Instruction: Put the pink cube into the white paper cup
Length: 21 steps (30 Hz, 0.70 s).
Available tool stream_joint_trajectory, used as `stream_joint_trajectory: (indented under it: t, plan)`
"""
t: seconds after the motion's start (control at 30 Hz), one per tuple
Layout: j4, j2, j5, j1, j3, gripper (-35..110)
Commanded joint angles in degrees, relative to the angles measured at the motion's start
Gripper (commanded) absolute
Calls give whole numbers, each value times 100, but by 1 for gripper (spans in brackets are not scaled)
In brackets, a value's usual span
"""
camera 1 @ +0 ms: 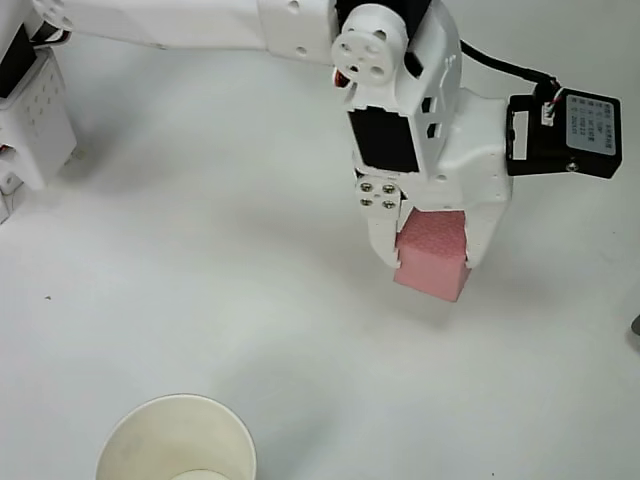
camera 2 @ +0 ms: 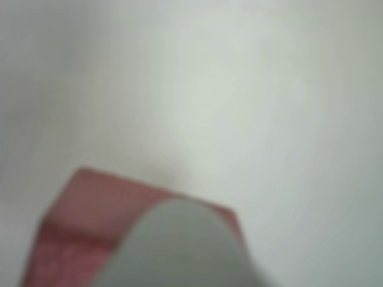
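In the overhead view the pink cube (camera 1: 433, 256) sits between the two white fingers of my gripper (camera 1: 428, 250), which is shut on it; its lower end sticks out below the fingertips. A faint shadow lies on the table under it, so it seems lifted. The white paper cup (camera 1: 177, 444) stands upright at the bottom left, well away from the cube, its lower part cut off by the picture's edge. In the blurred wrist view the pink cube (camera 2: 84, 227) fills the bottom left, partly behind a pale finger (camera 2: 179, 251).
The white table (camera 1: 230, 270) stretches bare between gripper and cup. The arm's white base (camera 1: 30, 110) stands at the far left, and a black motor block with a cable (camera 1: 570, 135) juts out at the right of the wrist.
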Motion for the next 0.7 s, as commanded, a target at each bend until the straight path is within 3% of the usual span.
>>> stream_joint_trajectory:
  t: [0.0,0.2,0.67]
  plan:
    - [580,562,-202,220,-967,9]
    - [1134,589,-369,501,-1327,9]
    - [1213,1512,-844,1397,-879,10]
